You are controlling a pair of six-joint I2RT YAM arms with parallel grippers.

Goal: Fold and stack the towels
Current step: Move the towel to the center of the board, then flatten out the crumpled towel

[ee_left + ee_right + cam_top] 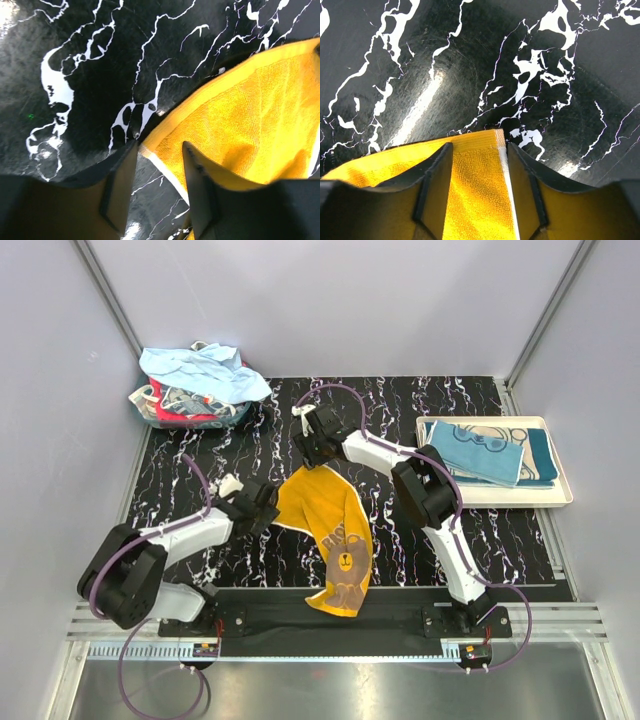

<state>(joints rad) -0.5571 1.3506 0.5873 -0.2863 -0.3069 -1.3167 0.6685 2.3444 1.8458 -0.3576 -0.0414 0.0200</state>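
The orange-yellow terry towel with brown bear print, lying rumpled on the black marbled mat, is straddled at two corners by the narrowly parted left gripper and right gripper, so slippage is risked if only the hems are pinched.

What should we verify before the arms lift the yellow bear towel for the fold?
1. Left gripper straddles the edge of the yellow bear towel: ok.
2. Right gripper straddles a towel corner: ok.
3. Both grips closed: not ok, the jaws of both stand apart.
4. Towel flat: not ok, it is creased and its near end lies over the base rail.
5. Unfolded pile out of the way: ok, it sits apart at the far left corner.
6. Tray ready: ok, the folded stack lies flat inside.
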